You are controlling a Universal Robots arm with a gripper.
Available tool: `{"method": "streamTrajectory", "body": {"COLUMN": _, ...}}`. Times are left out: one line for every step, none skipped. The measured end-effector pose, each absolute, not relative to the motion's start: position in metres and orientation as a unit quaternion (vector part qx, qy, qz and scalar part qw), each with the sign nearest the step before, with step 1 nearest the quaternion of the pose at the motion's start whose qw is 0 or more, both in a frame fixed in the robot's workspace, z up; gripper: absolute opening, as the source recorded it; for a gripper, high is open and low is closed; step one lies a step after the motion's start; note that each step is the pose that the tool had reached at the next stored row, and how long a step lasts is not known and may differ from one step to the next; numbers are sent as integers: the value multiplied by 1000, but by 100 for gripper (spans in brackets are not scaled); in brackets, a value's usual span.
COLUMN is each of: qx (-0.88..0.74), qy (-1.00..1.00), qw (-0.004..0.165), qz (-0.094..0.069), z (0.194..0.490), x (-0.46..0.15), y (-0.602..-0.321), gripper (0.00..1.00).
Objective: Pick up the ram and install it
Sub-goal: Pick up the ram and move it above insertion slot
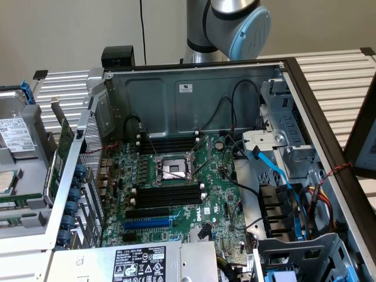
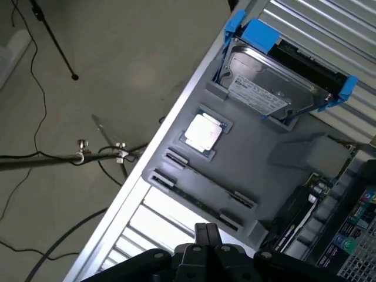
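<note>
The gripper [image 2: 206, 230], fingers pressed together, is seen above a grey tray [image 2: 282, 176] where a hard drive [image 2: 264, 82], a processor chip [image 2: 203, 130] and the ram [image 2: 197, 201] are laid.

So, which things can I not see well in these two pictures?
- Ram: wrist view, a thin strip in the grey tray; chips and label too small to tell.
- Hard drive label: wrist view, print too small to read.
- The grey tray: exterior view, cut off by the picture's left edge.
- Memory slots: exterior view, latches too small to judge.
</note>
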State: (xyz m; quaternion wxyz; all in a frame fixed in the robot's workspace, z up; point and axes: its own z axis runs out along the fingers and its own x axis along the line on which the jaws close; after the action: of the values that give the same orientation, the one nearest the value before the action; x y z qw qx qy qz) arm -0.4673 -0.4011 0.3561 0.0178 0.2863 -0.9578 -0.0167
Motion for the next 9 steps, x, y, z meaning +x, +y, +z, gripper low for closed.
{"method": "streamTrajectory", "body": {"qx": 295, "qy": -955, "qw": 18, "qz": -17, "z": 356, "x": -467, "y": -401, "gripper": 11}}
{"method": "streamTrajectory", "body": {"qx": 304, "qy": -952, "qw": 18, "qz": -16, "z": 356, "x": -467, "y": -401, "gripper": 11}}
{"method": "streamTrajectory", "body": {"qx": 312, "qy": -950, "qw": 18, "qz": -16, "z": 356, "x": -467, "y": -401, "gripper": 11}}
{"method": "streamTrajectory", "body": {"qx": 321, "qy": -947, "qw": 18, "qz": -16, "z": 356, "x": -467, "y": -401, "gripper": 11}}
{"method": "streamTrajectory", "body": {"qx": 330, "qy": -944, "qw": 18, "qz": -16, "z": 356, "x": -467, "y": -401, "gripper": 11}}
{"method": "streamTrajectory", "body": {"qx": 338, "qy": -941, "qw": 19, "qz": -16, "z": 356, "x": -467, "y": -401, "gripper": 11}}
{"method": "streamTrajectory", "body": {"qx": 347, "qy": -938, "qw": 19, "qz": -16, "z": 356, "x": -467, "y": -401, "gripper": 11}}
{"method": "streamTrajectory", "body": {"qx": 355, "qy": -935, "qw": 19, "qz": -15, "z": 356, "x": -467, "y": -401, "gripper": 11}}
{"method": "streamTrajectory", "body": {"qx": 364, "qy": -931, "qw": 19, "qz": -15, "z": 356, "x": -467, "y": -401, "gripper": 11}}
